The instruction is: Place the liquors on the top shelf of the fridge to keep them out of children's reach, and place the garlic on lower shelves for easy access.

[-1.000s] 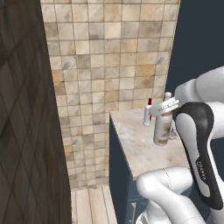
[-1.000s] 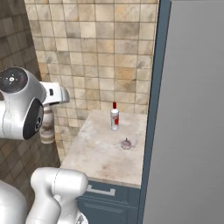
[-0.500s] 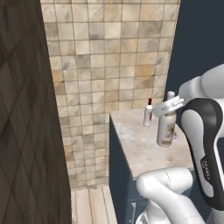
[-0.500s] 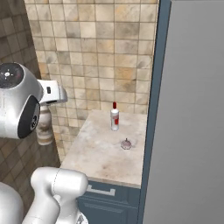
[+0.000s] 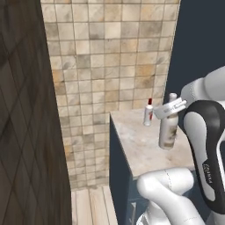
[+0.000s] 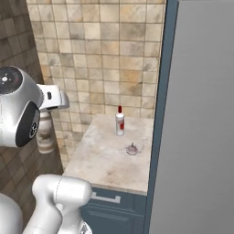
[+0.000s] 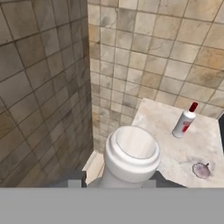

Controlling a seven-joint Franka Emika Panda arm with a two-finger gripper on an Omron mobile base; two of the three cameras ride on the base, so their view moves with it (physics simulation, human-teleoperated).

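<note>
Greyish-brown bottle (image 5: 168, 130), further left than earlier, in the end effector (image 7: 127, 181).

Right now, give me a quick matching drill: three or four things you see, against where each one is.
Things:
1. greyish-brown bottle
2. white bottle with red cap
3. garlic
4. pincer

Places:
A. standing near the back of the marble top
B. lying on the marble top, nearer the front
C. held up in the pincer
D. closed on a bottle's neck

Pairs: 1-C, 2-A, 3-B, 4-D
</note>
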